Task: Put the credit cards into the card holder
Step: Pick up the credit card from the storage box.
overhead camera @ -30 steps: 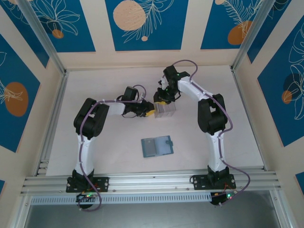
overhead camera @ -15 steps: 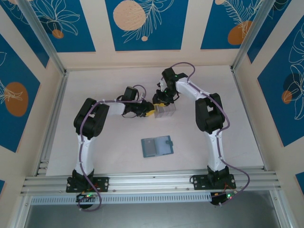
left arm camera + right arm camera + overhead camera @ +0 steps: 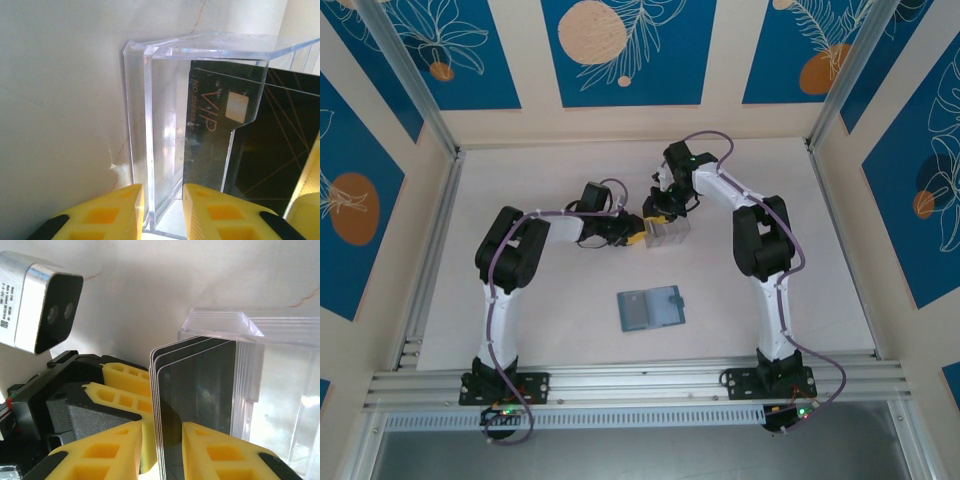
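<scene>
- L: left gripper (image 3: 160,214) – jaws narrow, pinching a side wall of the clear box (image 3: 148,125), which stands mid-table (image 3: 520,180).
- R: right gripper (image 3: 163,455) – jaws narrow, closing on the credit cards (image 3: 197,390) (dark stack, upright, at the box's open side).
- Card holder (image 3: 652,308) – teal, lying open and flat, nearer the arm bases, well apart from box and both grippers.

Clear plastic box (image 3: 668,233) on pale table (image 3: 520,175), blue leaf-patterned wall panels (image 3: 655,65).
</scene>
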`<action>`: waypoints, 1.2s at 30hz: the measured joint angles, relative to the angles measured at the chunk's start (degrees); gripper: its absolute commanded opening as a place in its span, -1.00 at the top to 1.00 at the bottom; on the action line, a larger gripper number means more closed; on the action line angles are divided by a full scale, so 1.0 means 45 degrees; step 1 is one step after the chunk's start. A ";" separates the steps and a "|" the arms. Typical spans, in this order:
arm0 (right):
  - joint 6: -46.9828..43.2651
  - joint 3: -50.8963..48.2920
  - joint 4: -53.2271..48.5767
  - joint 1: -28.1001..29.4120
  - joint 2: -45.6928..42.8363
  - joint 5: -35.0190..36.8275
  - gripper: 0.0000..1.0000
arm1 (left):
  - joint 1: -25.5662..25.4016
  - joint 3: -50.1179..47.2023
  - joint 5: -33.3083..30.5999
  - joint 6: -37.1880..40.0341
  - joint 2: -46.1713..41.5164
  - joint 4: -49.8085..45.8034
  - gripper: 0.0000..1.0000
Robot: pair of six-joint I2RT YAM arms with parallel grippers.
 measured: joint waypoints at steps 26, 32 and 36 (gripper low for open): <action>-0.0005 -0.0272 0.0136 0.0000 -0.0282 -0.0019 0.74 | 0.0000 -0.0010 0.0000 0.0000 0.0000 0.0053 0.46; -0.0005 -0.0520 0.0097 -0.0112 -0.0476 0.0311 0.93 | 0.0000 -0.0029 0.0000 0.0000 0.0000 0.0087 0.46; -0.0015 -0.0670 0.0102 -0.0199 -0.0544 0.0427 1.00 | 0.0000 -0.0029 0.0000 0.0000 0.0000 0.0087 0.46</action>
